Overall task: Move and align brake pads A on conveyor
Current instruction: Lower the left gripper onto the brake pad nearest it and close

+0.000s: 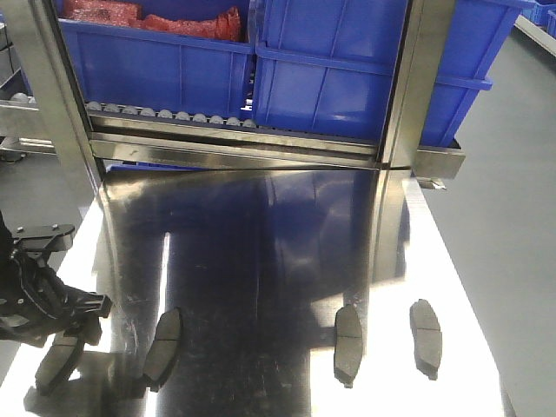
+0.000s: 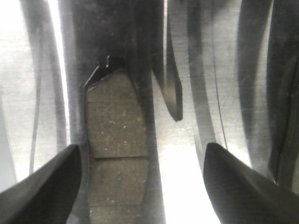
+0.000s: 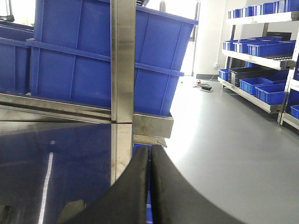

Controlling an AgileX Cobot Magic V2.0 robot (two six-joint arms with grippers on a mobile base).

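Observation:
Four brake pads lie on the conveyor, the shiny surface in view. From left to right they are the first pad [image 1: 57, 363], the second [image 1: 165, 346], the third [image 1: 347, 343] and the fourth [image 1: 426, 337]. My left gripper [image 1: 68, 320] hovers over the first pad, open. In the left wrist view that pad [image 2: 117, 140] lies between the fingers, nearer the left one, and the gripper [image 2: 142, 149] touches nothing. My right gripper [image 3: 149, 151] is shut and empty, raised near the conveyor's right edge.
Blue bins [image 1: 330, 69] stand on a roller rack behind the conveyor, one with red parts [image 1: 156, 17]. Steel uprights [image 1: 417, 78] frame the rack. Grey floor [image 1: 504, 217] lies to the right, with shelves of blue bins [image 3: 261, 46] beyond.

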